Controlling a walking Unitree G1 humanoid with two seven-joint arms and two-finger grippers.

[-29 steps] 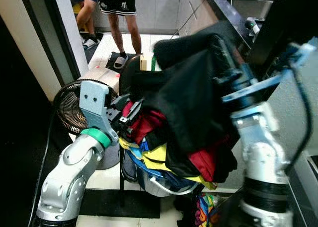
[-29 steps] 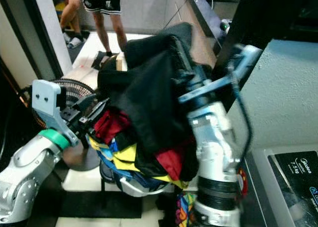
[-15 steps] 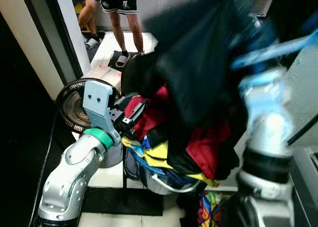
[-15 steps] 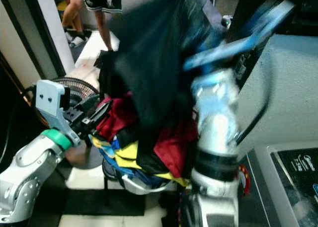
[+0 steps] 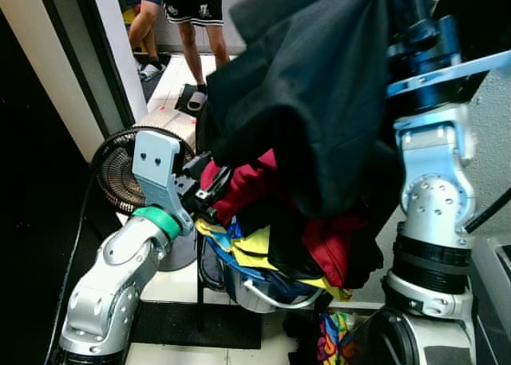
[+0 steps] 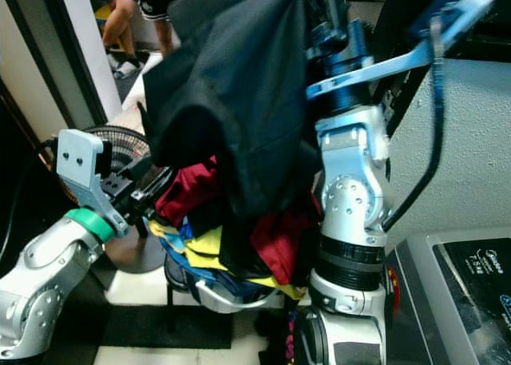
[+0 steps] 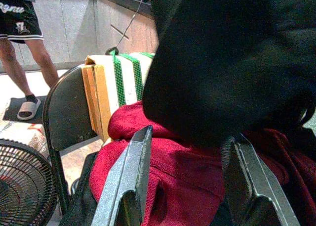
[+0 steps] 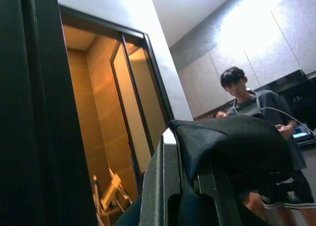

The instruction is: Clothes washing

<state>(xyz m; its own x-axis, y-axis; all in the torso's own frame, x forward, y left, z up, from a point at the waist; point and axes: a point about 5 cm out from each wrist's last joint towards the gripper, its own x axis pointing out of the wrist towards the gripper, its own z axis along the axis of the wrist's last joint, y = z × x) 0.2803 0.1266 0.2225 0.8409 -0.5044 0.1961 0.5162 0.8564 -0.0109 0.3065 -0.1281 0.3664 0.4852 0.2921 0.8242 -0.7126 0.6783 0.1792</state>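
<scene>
Closest to me is the laundry heap [image 5: 271,245] — red, yellow and blue clothes spilling over the rim of a pale basket [image 5: 263,295] that sits on a dark chair [image 7: 66,117]. My left gripper [image 7: 185,184] is at the heap's left side, its two fingers [image 7: 129,181] spread wide with a red garment [image 7: 182,171] bulging between them; they stand on either side of the cloth and are not closed on it.

Above the heap hangs the black garment [image 5: 319,85], a broad, matt, heavily folded piece that drapes down over the red clothes. My right gripper [image 8: 192,186] has it pinched at the top, fingers closed on a fold of the black cloth, with my right arm [image 6: 351,197] standing upright beside the pile.

A second ago that arm was lower and the black cloth lay bunched on the pile; now it is raised, and more of the red shows beneath it. My left gripper has hardly shifted.

Beside the chair stands a floor fan [image 5: 116,169]. Further off — on the pale floor past the doorway — a person's legs [image 5: 192,37] and a pale slipper [image 5: 190,100].
</scene>
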